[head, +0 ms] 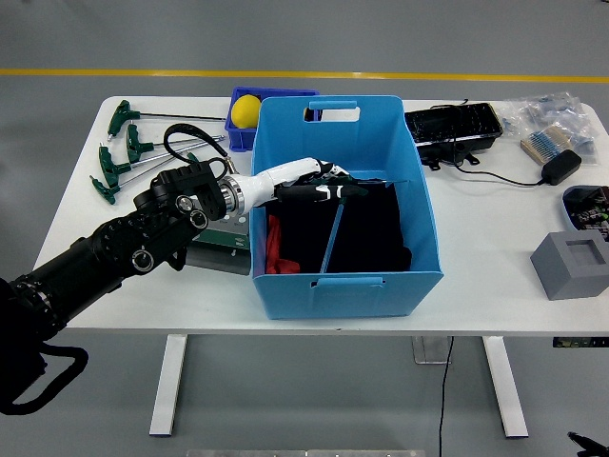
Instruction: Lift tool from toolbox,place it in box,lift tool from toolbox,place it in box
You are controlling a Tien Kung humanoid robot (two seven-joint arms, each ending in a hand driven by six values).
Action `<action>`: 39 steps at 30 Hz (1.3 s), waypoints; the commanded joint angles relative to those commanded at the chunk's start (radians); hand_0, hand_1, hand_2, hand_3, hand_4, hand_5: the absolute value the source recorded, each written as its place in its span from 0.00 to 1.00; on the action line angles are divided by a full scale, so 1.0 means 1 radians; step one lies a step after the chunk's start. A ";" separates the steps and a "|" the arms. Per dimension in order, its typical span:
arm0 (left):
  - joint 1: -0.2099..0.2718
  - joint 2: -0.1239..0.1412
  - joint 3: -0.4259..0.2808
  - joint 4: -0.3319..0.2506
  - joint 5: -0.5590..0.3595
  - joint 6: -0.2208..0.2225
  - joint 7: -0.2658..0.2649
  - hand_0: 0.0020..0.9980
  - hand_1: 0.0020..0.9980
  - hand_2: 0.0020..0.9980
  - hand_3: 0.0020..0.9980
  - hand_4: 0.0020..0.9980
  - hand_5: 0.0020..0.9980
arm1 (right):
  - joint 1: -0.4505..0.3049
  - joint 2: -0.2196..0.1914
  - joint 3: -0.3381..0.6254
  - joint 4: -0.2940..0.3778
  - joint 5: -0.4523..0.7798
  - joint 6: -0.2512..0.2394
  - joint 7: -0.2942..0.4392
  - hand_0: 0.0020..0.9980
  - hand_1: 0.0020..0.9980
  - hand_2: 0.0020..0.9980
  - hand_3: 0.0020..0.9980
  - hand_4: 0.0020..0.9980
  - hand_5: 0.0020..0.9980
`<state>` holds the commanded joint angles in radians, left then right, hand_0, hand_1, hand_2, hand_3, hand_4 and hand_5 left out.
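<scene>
Head view: left hand [319, 181] over blue box [381, 282] rim, fingers apparently at green-handled tool [366, 188].

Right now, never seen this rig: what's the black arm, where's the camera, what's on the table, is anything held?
One camera, mounted high on the robot's side, looks down over a white table. The black arm from the left is the humanoid's left arm; its white-and-black left hand reaches into the big blue box, over dark contents and something red. Whether the hand grips anything cannot be told here. Left of the box lie green-handled T wrenches and a flat green toolbox. Behind sits a small blue bin with a yellow ball. To the right: a black tray, cables, a grey block. Of the right arm, only fingertips are visible, at the bottom right corner.
</scene>
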<state>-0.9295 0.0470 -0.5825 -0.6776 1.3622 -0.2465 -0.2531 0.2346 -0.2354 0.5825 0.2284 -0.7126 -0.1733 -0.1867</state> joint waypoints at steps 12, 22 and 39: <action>-0.046 0.007 0.040 -0.106 0.496 0.022 -0.018 1.00 1.00 1.00 0.86 1.00 0.96 | -0.008 0.002 0.003 0.000 -0.003 -0.001 0.000 0.62 0.60 0.67 0.54 0.78 0.66; -0.053 0.013 0.060 -0.137 0.721 0.024 0.000 1.00 1.00 1.00 0.85 1.00 0.96 | -0.011 0.002 0.002 0.000 -0.001 0.000 -0.001 0.62 0.60 0.67 0.54 0.78 0.66; 0.073 0.116 -0.305 -0.318 0.593 0.182 -0.028 0.86 0.86 0.88 0.82 0.97 0.80 | -0.012 0.002 -0.013 -0.003 0.031 -0.003 0.007 0.62 0.60 0.67 0.54 0.78 0.66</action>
<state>-0.8566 0.1634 -0.8879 -0.9955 1.9550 -0.0645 -0.2814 0.2226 -0.2330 0.5692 0.2255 -0.6818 -0.1763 -0.1795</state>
